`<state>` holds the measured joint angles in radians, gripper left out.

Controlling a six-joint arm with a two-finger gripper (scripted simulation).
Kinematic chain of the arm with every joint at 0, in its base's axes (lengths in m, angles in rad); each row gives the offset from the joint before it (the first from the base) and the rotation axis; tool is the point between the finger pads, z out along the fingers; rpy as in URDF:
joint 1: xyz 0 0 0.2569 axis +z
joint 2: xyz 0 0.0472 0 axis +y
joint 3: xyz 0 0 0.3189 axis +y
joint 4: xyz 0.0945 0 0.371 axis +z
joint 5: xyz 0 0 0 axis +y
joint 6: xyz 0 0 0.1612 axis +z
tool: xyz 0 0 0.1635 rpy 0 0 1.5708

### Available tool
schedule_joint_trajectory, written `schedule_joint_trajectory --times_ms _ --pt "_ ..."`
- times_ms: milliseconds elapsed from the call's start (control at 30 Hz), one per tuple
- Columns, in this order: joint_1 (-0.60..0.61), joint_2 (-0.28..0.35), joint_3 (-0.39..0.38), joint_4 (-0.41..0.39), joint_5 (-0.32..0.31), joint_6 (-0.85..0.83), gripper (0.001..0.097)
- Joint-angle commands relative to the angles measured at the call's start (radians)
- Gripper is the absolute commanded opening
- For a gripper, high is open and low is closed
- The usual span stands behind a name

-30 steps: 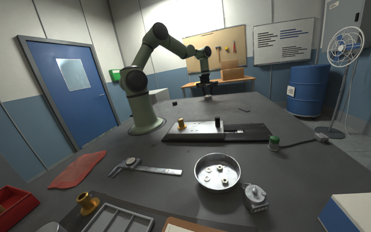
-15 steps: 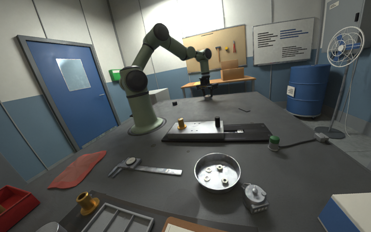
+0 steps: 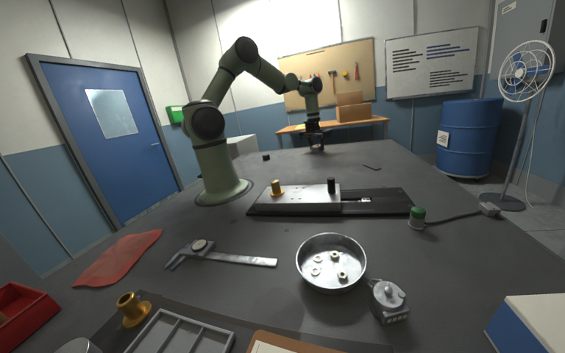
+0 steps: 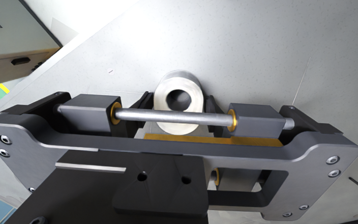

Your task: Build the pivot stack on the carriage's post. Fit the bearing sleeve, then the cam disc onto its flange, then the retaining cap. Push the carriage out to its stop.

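A silver ring-shaped part with a round bore, the cam disc (image 4: pixel 179 105) (image 3: pixel 316 147), lies flat on the far side of the table. My gripper (image 4: pixel 179 101) (image 3: pixel 316 143) is lowered around it, a finger on each side. The carriage (image 3: pixel 298 197) sits at the left end of its dark rail base (image 3: pixel 333 202) in the middle of the table. A brass sleeve (image 3: pixel 276 188) stands on the carriage's left part and a black post (image 3: pixel 331 185) on its right. A small black cap (image 3: pixel 266 157) lies on the table left of the gripper. The gripper is open and holds nothing.
The table's far edge runs just behind the gripper. A thin dark strip (image 3: pixel 371 167) lies to its right. Nearer lie a green button (image 3: pixel 417 216), a metal bowl of nuts and washers (image 3: pixel 331 262), a caliper (image 3: pixel 216 254), a red cloth (image 3: pixel 118 258) and a second brass bushing (image 3: pixel 132 309).
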<state>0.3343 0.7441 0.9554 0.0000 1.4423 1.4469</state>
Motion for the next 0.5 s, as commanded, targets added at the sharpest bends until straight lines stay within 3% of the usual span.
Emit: schedule_joint_trajectory --times_ms 0,300,467 --pt "0.000 -0.002 -0.002 0.000 0.000 0.000 0.0728" --pt "0.000 -0.001 -0.002 0.000 0.000 0.000 0.0728" --pt "0.000 -0.001 -0.002 0.000 0.000 0.000 0.0638"
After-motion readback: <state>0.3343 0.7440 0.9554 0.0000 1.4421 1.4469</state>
